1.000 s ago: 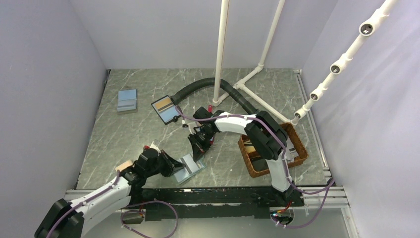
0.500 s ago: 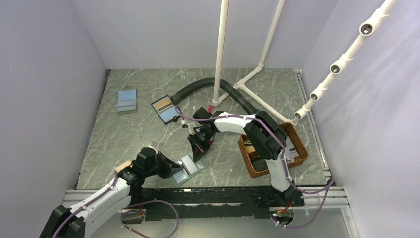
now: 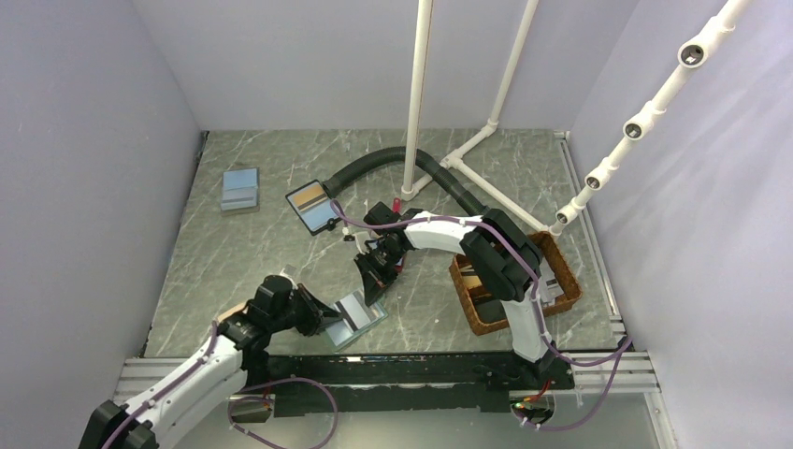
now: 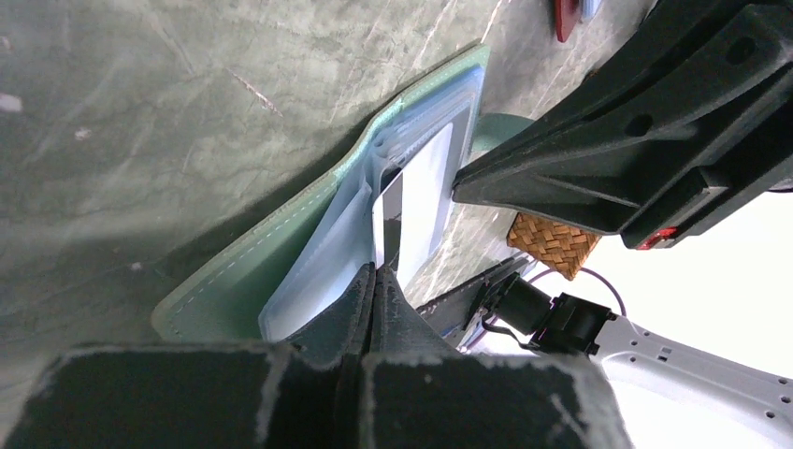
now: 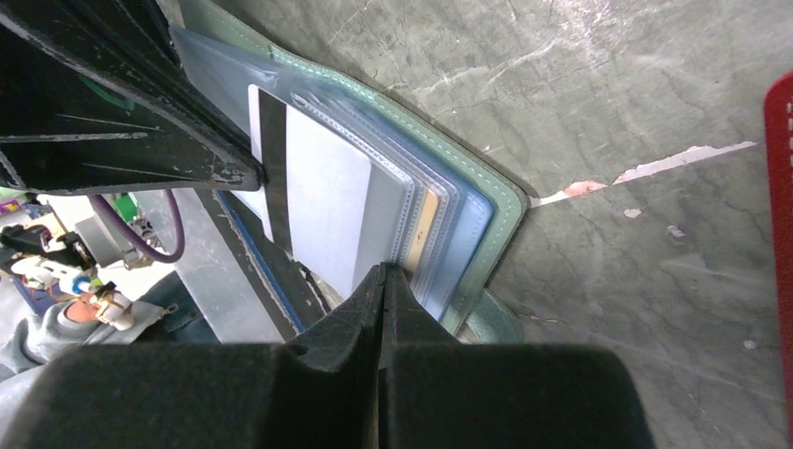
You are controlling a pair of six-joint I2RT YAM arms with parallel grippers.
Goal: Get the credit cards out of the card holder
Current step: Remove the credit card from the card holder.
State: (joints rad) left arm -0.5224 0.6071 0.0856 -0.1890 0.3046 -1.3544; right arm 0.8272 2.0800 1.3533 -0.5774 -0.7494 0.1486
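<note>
table (image 3: 234,271): grey-green marble, lilac walls (image 3: 93,140) | left hand (image 4: 374,281): clamped on striped credit card (image 5: 318,201) | right hand (image 5: 383,281): fingers together, tip at card holder (image 5: 505,215) edge

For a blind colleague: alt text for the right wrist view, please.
A teal card holder lies open on a marbled table, a pale, dark-striped credit card sticking out of its clear sleeves. The shut left gripper pinches the card's striped end; the shut right gripper meets the sleeves' edge.

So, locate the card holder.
In the top view the card holder lies near the front edge of the table, between the left gripper and right gripper.
</note>
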